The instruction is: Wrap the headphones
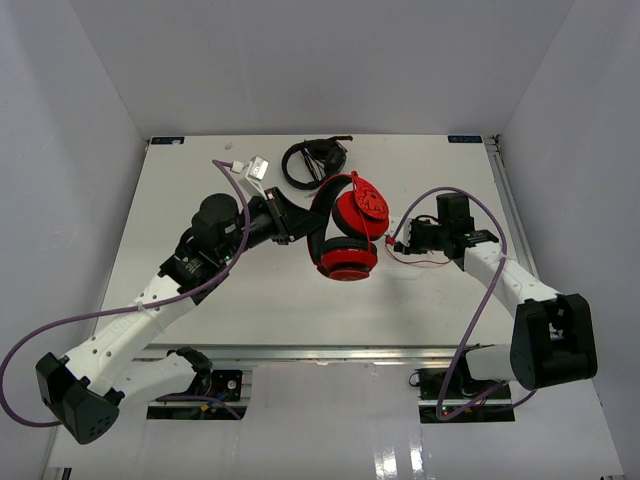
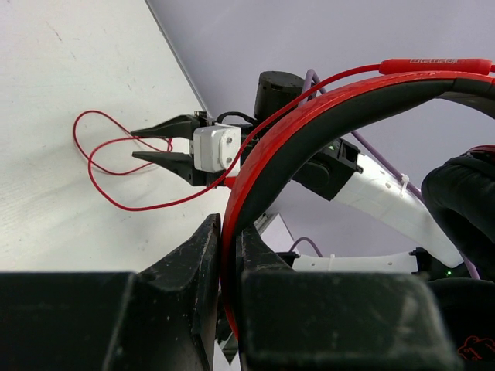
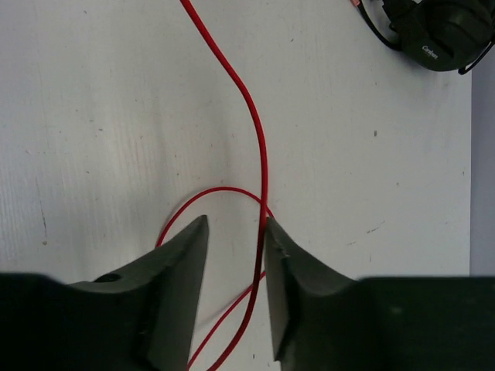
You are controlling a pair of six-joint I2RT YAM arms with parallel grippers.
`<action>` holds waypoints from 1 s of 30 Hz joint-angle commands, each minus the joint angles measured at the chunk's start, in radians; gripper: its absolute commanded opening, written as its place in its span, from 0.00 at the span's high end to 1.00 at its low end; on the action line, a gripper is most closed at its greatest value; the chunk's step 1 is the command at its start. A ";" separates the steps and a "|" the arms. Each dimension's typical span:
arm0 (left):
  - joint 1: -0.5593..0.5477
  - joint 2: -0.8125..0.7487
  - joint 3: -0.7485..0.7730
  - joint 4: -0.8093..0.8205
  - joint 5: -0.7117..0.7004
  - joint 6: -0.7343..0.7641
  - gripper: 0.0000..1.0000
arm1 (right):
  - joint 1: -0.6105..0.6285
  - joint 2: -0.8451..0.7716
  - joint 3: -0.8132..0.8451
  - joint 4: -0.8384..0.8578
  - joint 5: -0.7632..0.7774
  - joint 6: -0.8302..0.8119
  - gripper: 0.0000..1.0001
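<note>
The red headphones hang from my left gripper above the middle of the white table, ear cups to the right, headband arching left. My left gripper is shut on the red headband; in the left wrist view its jaws pinch the band edge-on. The thin red cable lies in loops on the table right of the cups. My right gripper is open just above the table with the cable running between its jaws, against the right finger. The left wrist view also shows the right gripper over the cable loops.
Black headphones with a black cable lie at the back of the table, also in the right wrist view's top right corner. The small white block to their left is part of my left gripper. White walls enclose the table on three sides.
</note>
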 commanded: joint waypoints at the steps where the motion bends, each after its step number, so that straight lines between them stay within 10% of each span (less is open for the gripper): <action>1: 0.007 -0.052 0.052 0.035 -0.033 -0.041 1.00 | 0.006 -0.005 -0.009 0.026 0.039 0.034 0.69; 4: 0.009 -0.060 0.053 0.034 -0.045 -0.051 1.00 | 0.005 -0.021 -0.023 0.027 0.015 0.066 0.91; 17: 0.027 -0.078 0.142 -0.138 -0.321 -0.078 1.00 | 0.019 -0.315 -0.098 -0.248 -0.210 0.094 0.92; 30: 0.067 0.016 0.200 -0.135 -0.659 -0.119 1.00 | 0.206 -0.493 -0.102 -0.477 -0.075 0.009 0.92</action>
